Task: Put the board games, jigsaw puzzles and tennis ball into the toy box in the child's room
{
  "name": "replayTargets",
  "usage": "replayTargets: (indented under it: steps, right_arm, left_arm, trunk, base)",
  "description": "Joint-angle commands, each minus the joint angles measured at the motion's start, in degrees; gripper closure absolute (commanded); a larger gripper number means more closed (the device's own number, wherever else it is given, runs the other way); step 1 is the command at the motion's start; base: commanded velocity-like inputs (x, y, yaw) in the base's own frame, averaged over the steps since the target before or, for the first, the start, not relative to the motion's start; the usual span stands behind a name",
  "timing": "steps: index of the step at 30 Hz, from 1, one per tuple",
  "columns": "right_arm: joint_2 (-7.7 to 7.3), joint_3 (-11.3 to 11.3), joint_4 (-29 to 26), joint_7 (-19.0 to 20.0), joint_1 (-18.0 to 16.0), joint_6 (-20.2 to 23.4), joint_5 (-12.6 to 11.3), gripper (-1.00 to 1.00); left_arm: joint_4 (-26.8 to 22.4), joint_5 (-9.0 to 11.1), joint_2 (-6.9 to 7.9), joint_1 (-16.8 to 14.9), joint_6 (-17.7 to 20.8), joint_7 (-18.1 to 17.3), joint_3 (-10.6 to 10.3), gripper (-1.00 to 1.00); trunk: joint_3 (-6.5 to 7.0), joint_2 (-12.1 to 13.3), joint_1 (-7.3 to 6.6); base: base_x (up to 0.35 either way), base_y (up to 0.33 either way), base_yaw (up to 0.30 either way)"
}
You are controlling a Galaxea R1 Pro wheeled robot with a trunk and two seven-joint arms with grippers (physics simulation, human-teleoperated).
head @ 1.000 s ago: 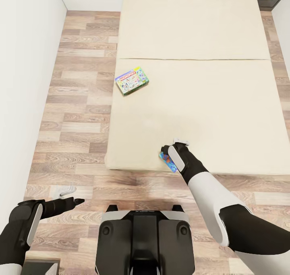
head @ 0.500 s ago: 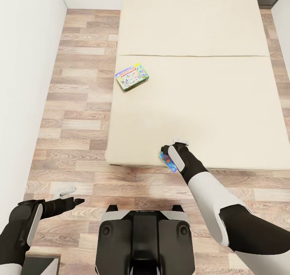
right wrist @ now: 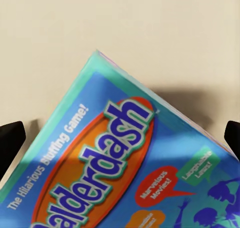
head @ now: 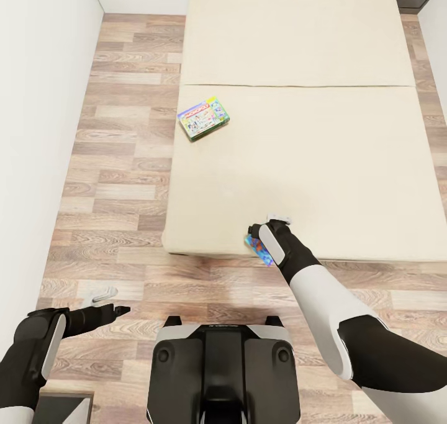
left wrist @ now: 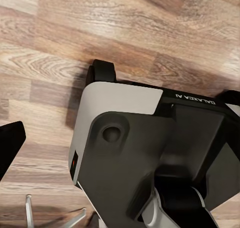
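Head view: two board games on the cream bed (head: pixel 323 163). The Monopoly box (head: pixel 203 118) lies flat near the bed's left edge, just on the near side of the seam across the mattress, turned a bit askew; green sides, pale lid w/ small coloured pics and a red logo strip. The Balderdash box (head: pixel 259 249) sits at the bed's near edge, right at the lip, partly hidden by the right hand (head: pixel 268 224); only a blue sliver w/ orange shows past the wrist. Right arm reaches fwd from the lower right, white forearm, black wrist, hand over that box at the near edge; can't tell from here if fingers are spread or closed. Left arm is low at the lower left, bent, forearm pointing right over the wood floor (head: pixel 118 182); left hand (head: pixel 118 310) is open, fingers spread wide apart, holding nothing. Robot base (head: pixel 223 368) fills the bottom centre, standing on the floor just short of the bed.

Left wrist view: looks down on the robot base (left wrist: pixel 150 153), grey-white shell w/ black panels, over wood floor (left wrist: pixel 125 32). One dark fingertip (left wrist: pixel 10 143) at the frame edge.

Right wrist view: Balderdash box (right wrist: pixel 125 173) close up, tilted diagonally on the bed cover (right wrist: pixel 120 32); teal border, blue face, orange oval w/ the title in blue-white letters, "The Hilarious Bluffing Game!" along one side, red speech bubble. Two dark fingertips (right wrist: pixel 10 143) sit at opposite frame edges, wide apart, the box between them, not touching it.
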Motion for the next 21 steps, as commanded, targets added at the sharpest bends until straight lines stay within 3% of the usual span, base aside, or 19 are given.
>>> replayTargets:
  steps: [1, 14, 21]
  right_arm:
    - [0.0, 0.2, -0.1, -0.5, 0.0, 0.1, -0.5, -1.0]
    - [0.0, 0.1, -0.3, -0.4, 0.0, 0.1, -0.5, -1.0]
    - [0.0, 0.2, -4.2, -0.7, 0.0, 0.7, -0.5, -1.0]
  left_arm:
    - [0.0, 0.0, 0.0, 0.0, 0.3, -0.2, 0.1, -1.0]
    - [0.0, 0.0, -0.01, 0.0, 0.3, -0.2, 0.1, -1.0]
    - [0.0, 0.0, -0.01, 0.0, 0.3, -0.2, 0.1, -1.0]
  trunk:
    - [-0.06, -0.1, 0.04]
    - [-0.06, -0.1, 0.04]
    - [-0.06, -0.1, 0.04]
  base:
    - [0.0, 0.0, 0.0]
    - [0.0, 0.0, 0.0]
    - [0.0, 0.0, 0.0]
